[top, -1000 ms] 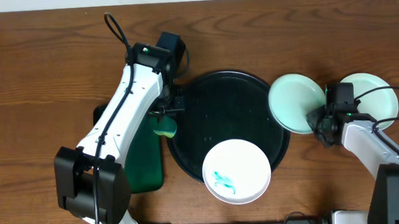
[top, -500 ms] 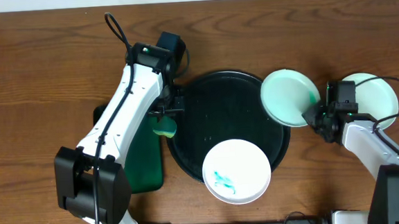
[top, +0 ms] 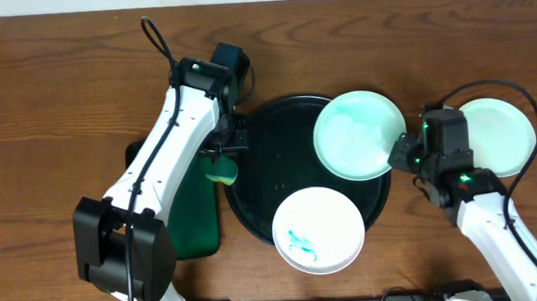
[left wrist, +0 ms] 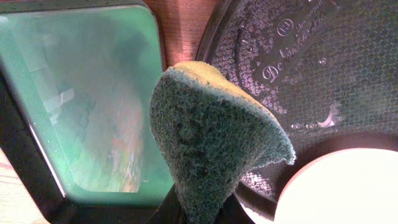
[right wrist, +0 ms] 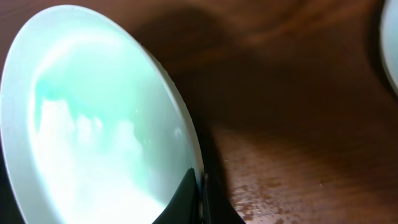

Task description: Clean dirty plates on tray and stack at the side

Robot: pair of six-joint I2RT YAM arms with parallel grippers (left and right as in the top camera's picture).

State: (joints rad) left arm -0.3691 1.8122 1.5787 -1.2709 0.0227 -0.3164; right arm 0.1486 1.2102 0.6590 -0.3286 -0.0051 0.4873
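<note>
a: left side?
b: left hand (top: 219,159) pinches a green sponge (left wrist: 211,143) beside the black tray (top: 261,184).
a: further right?
b: smeared white plate (top: 317,230) on the tray's near rim; right hand (top: 401,152) pinches a mint plate (top: 359,135) over it; second mint plate (top: 501,136) far right.

The white-and-black left arm (top: 161,152) rose from its near-edge base, elbow high at the near left, wrist bent down toward the table. Its black two-finger left gripper (top: 222,159) pinched a green-and-yellow scouring sponge (left wrist: 205,143). The white-and-black right arm (top: 493,225) slanted in from the near right, and the black right gripper (top: 403,152) was clamped on the rim of a pale mint green round plate (top: 359,134).
</note>
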